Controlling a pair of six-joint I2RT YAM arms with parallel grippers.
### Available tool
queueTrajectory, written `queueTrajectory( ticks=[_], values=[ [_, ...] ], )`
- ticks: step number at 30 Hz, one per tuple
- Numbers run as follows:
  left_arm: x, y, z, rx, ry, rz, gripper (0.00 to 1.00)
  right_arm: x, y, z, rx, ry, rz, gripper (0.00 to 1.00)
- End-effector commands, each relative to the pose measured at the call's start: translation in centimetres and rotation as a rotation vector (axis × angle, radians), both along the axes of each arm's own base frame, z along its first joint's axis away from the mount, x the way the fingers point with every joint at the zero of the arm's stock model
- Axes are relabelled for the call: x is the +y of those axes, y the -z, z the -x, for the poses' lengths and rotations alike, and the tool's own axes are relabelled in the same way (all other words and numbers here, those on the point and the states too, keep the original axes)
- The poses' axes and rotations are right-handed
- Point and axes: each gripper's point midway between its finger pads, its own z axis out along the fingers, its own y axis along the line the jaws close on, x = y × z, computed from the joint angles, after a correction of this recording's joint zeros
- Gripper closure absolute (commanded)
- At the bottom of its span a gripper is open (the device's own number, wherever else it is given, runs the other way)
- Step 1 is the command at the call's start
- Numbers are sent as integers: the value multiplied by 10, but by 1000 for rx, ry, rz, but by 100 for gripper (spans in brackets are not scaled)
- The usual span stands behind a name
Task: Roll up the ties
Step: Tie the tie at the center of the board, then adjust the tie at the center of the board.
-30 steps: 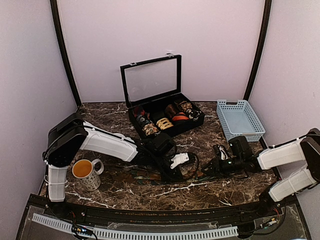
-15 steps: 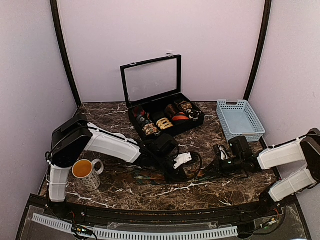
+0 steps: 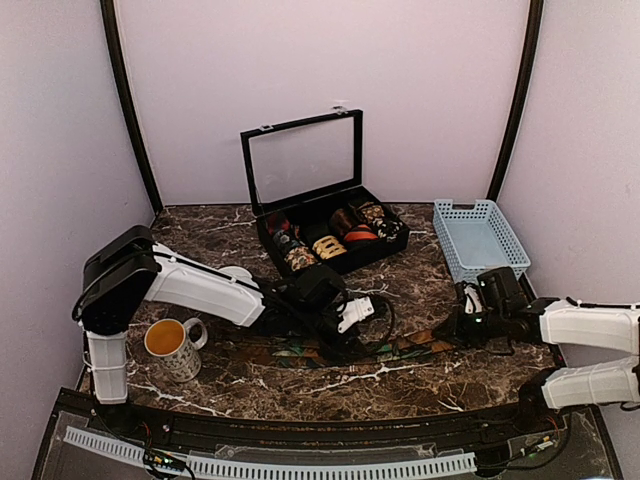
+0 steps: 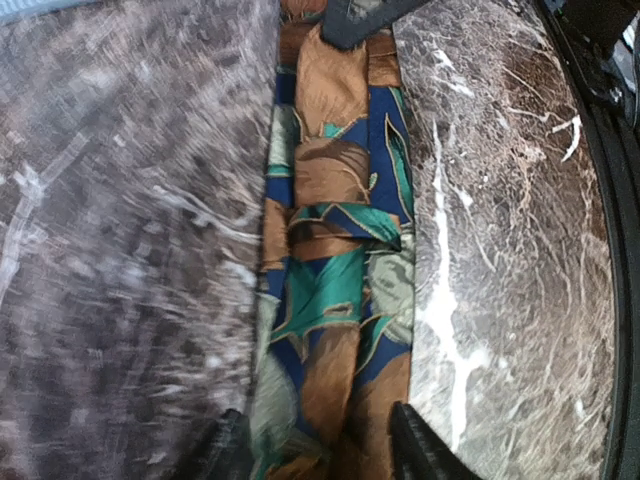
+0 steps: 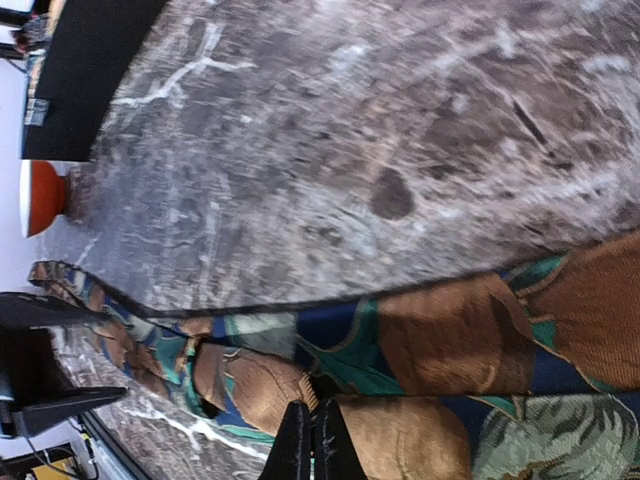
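Left end effector (image 4: 320, 445) has its fingers apart, straddling the tie (image 4: 335, 170), which lies stretched flat along the near part of the marble worktop (image 4: 130, 260). Right end effector (image 5: 308, 440) is pinched together on the same tie, farther right. A mug (image 3: 172, 347) stands near left. Beyond are an open black box (image 3: 345, 260) and a blue basket (image 3: 487, 271).
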Motion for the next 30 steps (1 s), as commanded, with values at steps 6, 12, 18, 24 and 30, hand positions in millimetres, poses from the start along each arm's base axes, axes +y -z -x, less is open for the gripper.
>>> queueTrajectory(
  ticks=[6, 12, 18, 24, 30],
  values=[
    [46, -102, -43, -278, -292, 206, 2, -24, 14, 2, 61, 19, 153, 81],
    [82, -135, -49, -170, -389, 364, 1, -3, -30, -14, -103, -32, 55, 32],
    [118, -166, -50, -145, -462, 545, 1, 50, -56, -14, -173, -198, 7, 27],
    [156, -177, -54, -206, -617, 618, 1, 137, -70, -2, -178, -400, -144, 27],
    [175, -169, -61, -246, -695, 502, 1, 207, -61, 14, -141, -528, -203, 34]
  ],
)
